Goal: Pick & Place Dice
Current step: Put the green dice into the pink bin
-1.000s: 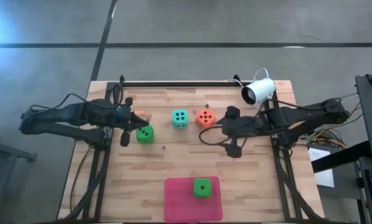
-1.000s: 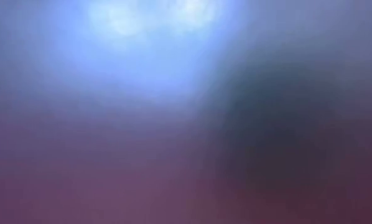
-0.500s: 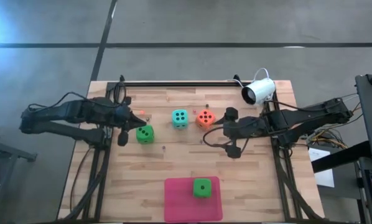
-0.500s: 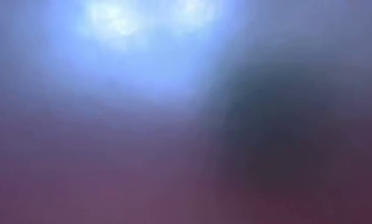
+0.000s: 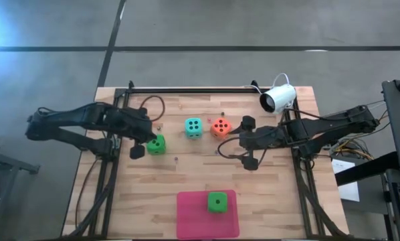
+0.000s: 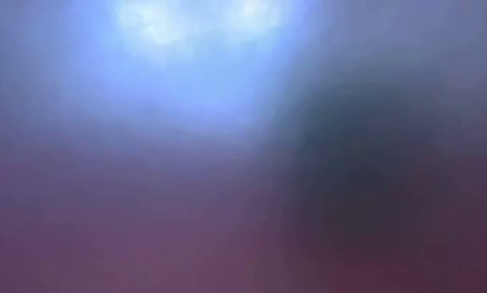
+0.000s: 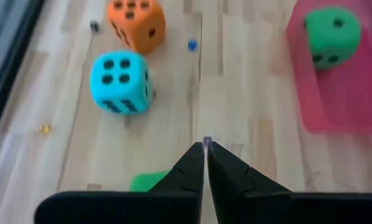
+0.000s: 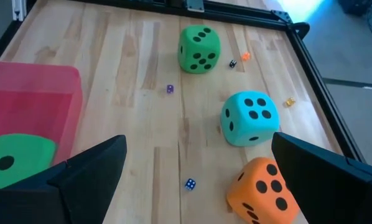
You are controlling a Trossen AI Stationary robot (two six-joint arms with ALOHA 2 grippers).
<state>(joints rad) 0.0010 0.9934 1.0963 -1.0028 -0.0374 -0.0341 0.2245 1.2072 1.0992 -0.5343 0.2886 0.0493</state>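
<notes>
The left gripper [image 5: 148, 137] sits with its fingers pressed together and nothing between them, its tip well above the wooden table, near a bright green die [image 5: 156, 144]. The left wrist view shows only a sliver of that green die [image 7: 150, 180] beside the closed fingers [image 7: 192, 168], and bare boards straight ahead of the tip. Beyond it and to one side stand the teal die [image 7: 119, 82] and, farther on, the orange-red die [image 7: 136, 23].

From above, the teal die [image 5: 193, 127] and orange-red die [image 5: 221, 126] stand side by side between the two grippers, a narrow gap between them. The right gripper [image 5: 245, 143] is spread wide and empty, just beside the orange-red die, with open table in front of it.

The second green die [image 5: 217, 202] rests in the pink tray [image 5: 193, 217] at the table's near edge, well apart from both grippers.

The right wrist view adds tiny dice [image 8: 190, 184] scattered on the boards, barely visible from above. The low view is a blur and shows nothing usable.
</notes>
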